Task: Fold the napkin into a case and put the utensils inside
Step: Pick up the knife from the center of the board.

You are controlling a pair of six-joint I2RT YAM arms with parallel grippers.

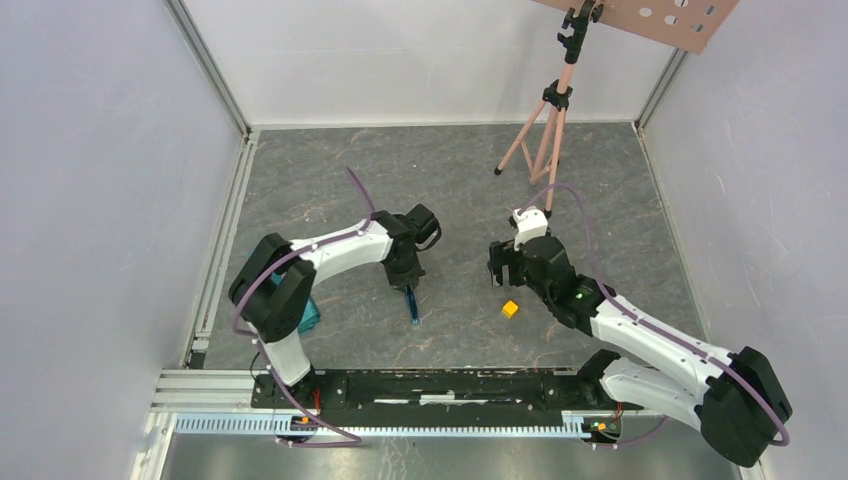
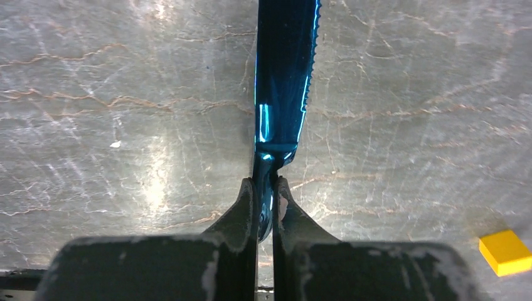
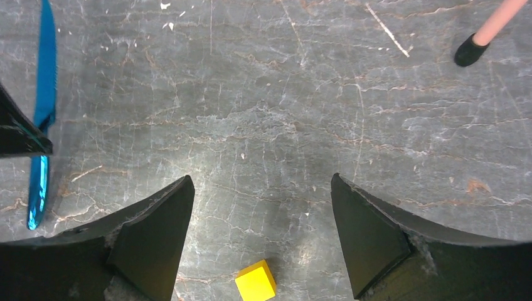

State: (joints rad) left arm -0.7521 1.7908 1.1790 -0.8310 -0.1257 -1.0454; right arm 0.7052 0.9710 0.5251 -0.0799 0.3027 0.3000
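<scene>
**Left pincer.** The left pincer [image 1: 408,284] is sitting near the middle of the tabletop [image 1: 330,190]. Its jaws are pressing together on the blue knife [image 1: 413,305], with only the thickness of the metal between them. In the left wrist view the fingers [image 2: 246,210] are gripping the knife [image 2: 282,81] at the narrow neck below the blade. The blade is running toward 12 o'clock, and its serrated edge is facing 3 o'clock. The pictures do not show whether the knife is resting on the tabletop or hanging just above it.

**Right pincer.** The right pincer [image 1: 497,272] is hovering at 3 o'clock of the left pincer, apart from it. Its jaws are standing wide apart and are gripping nothing. In the right wrist view bare tabletop and the yellow cube are showing between the fingers [image 3: 157,226].

**Task item.** In the top view the knife is extending from the left pincer toward 6 o'clock. In the right wrist view it [image 3: 45,88] is appearing at 9 o'clock, partly behind a dark finger of the left pincer.

**Other items.**
- A yellow cube [image 1: 510,309] is lying at 3 o'clock of the knife and at 6 o'clock of the right pincer, touching neither.
- A teal item [image 1: 310,316] is lying under the left arm's elbow and is mostly hidden, so it cannot be identified.
- A tripod [image 1: 545,130] is standing at 12 o'clock of the right pincer.
</scene>
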